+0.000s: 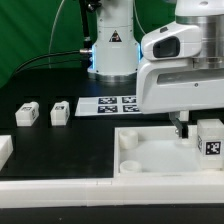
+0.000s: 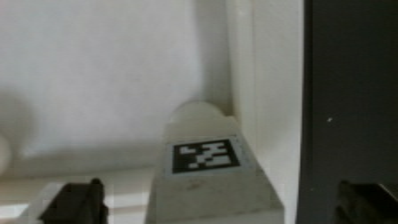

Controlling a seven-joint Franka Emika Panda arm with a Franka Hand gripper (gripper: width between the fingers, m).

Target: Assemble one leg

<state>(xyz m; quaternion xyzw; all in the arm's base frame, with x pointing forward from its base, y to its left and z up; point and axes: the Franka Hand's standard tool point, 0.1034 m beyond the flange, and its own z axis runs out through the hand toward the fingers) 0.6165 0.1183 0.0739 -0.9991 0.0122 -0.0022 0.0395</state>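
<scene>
A white leg (image 1: 210, 137) with a black-and-white tag stands on the right end of the large white tray-like piece (image 1: 160, 157). My gripper (image 1: 186, 130) hangs low right beside it under the big white arm housing. In the wrist view the same leg (image 2: 210, 160) lies between my two dark fingertips (image 2: 75, 202), with a gap on each side. The gripper (image 2: 219, 202) is open and touches nothing. Two more legs (image 1: 27, 113) (image 1: 60, 112) lie on the black table at the exterior view's left.
The marker board (image 1: 105, 104) lies flat behind the tray-like piece, in front of the arm's base (image 1: 112, 50). Another white part (image 1: 4, 150) shows at the exterior view's left edge. A white ledge (image 1: 60, 185) runs along the table's front.
</scene>
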